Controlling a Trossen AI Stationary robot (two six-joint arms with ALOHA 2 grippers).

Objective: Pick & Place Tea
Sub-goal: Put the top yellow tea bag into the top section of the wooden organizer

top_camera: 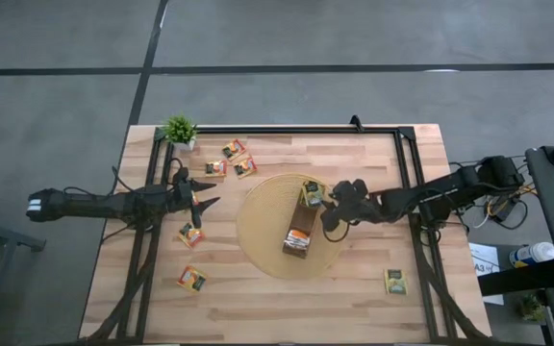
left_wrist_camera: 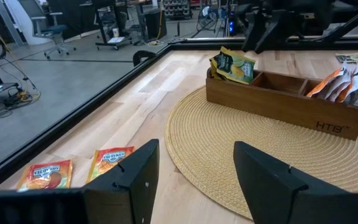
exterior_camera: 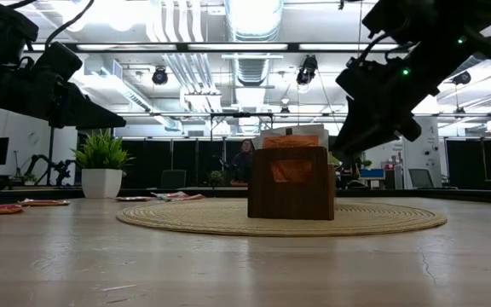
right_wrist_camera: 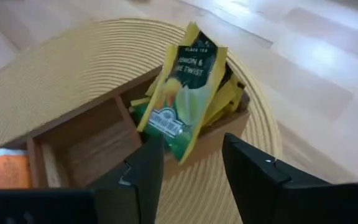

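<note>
**Green sachet slanted over the end slot, right gripper just behind it**

The green-and-yellow lemon sachet [right_wrist_camera: 185, 93] lies slanted, its lower end sticking out over the side wall, at the end compartment of the wooden box [right_wrist_camera: 98, 146] on top of other yellow-green sachets. That box sits on the round woven mat [top_camera: 287, 226], orange sachets [left_wrist_camera: 340, 84] packed in its far end, the middle compartment bare.

Now the right gripper [right_wrist_camera: 188, 171]: it hangs just beside that end compartment, fingers spread with the sachet's lower edge showing in the gap between them. Whether the pads touch the paper I cannot tell; it looks more like an approach than a pinch. My read: the sachet lies straight ahead of this gripper, so any next move turns on closing on it and setting it properly in the compartment.

Out on the bare table [top_camera: 354, 298], loose sachets lie flat. One green sachet [top_camera: 395, 281] is on the right arm's side. The orange ones [top_camera: 190, 234] lie close by the left gripper [top_camera: 200, 197], which hovers with its fingers wide apart, holding nothing, clearly the nearer arm for those.
</note>
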